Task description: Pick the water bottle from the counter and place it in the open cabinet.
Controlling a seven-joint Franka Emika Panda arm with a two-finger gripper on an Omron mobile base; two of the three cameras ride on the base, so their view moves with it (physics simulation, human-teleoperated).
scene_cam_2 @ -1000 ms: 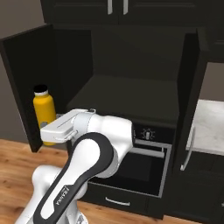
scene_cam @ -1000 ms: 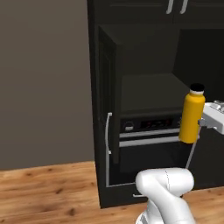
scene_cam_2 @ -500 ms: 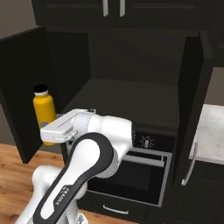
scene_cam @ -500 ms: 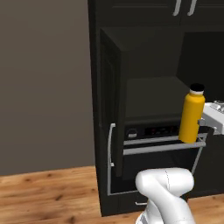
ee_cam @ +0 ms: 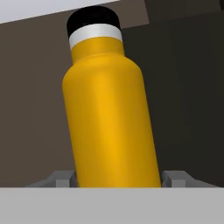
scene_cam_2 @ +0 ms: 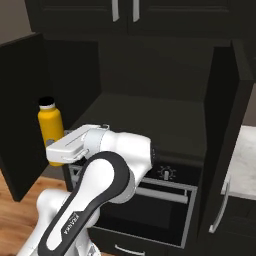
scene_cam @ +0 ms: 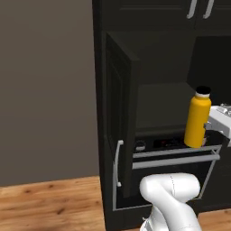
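The water bottle (scene_cam: 198,119) is yellow-orange with a pale neck and black cap. It hangs nearly upright in my gripper (scene_cam: 208,131), which is shut on its lower body. In the right base view the water bottle (scene_cam_2: 51,127) sits in front of the cabinet's left door (scene_cam_2: 20,105), outside the dark compartment (scene_cam_2: 150,115), with my gripper (scene_cam_2: 56,154) at its base. In the hand view the water bottle (ee_cam: 111,113) leans slightly, between the fingertips (ee_cam: 61,177). The open cabinet (scene_cam: 162,97) lies behind the bottle. A strip of pale counter (scene_cam_2: 247,160) shows at the far right.
An oven (scene_cam_2: 165,192) with a bar handle (scene_cam: 176,159) sits right under the compartment. The cabinet's right door (scene_cam_2: 225,130) stands open. Black cupboards with silver handles (scene_cam_2: 125,10) hang above. A grey wall (scene_cam: 45,90) and wooden floor (scene_cam: 49,205) are to the left.
The whole picture has shifted as the base drove: the cabinet looms larger and less counter shows. The bottle stays in my shut gripper at the same spot in both views.
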